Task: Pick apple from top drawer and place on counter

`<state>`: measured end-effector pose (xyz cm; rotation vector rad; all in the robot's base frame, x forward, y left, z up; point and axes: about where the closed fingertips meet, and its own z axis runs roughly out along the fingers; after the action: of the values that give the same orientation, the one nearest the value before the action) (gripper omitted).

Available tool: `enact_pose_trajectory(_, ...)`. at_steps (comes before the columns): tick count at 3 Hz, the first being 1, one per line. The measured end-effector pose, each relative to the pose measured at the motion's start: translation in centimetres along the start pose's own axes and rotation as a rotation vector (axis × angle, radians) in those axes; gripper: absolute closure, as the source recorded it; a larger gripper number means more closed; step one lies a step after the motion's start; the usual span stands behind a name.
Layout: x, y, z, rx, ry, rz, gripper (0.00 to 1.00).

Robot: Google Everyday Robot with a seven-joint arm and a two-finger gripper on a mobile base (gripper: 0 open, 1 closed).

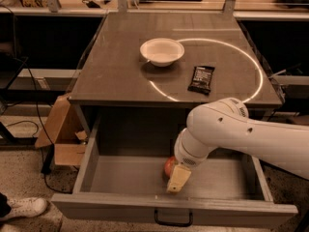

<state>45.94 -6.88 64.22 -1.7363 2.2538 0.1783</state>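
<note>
Risk: knocking the apple (169, 166) off-centre and sending it rolling across the drawer floor; losing it on the lift through a grip on its edge only.
Further risk: clipping the bench (120, 76) edge above the top drawer (145, 207) while rising.
Arm pose: reaching in from the right, bulky wrist bent down into the drawer.
Claw (176, 182): low in the drawer, right against the apple; opening and hold impossible to tell.
Apple location: inside the open top drawer, near the middle.
</note>
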Motion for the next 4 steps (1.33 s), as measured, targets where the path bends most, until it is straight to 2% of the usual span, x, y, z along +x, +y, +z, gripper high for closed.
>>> enact_pose_trajectory(2,-0.6,-0.2,1.2,-0.006,-0.01,-0.018,0.0)
enact_pose_trajectory(3,1.0,-0.4,3.4,-0.014,0.005,-0.021,0.0)
enact_pose_trajectory(4,1.0,-0.4,3.4,-0.014,0.005,-0.021,0.0)
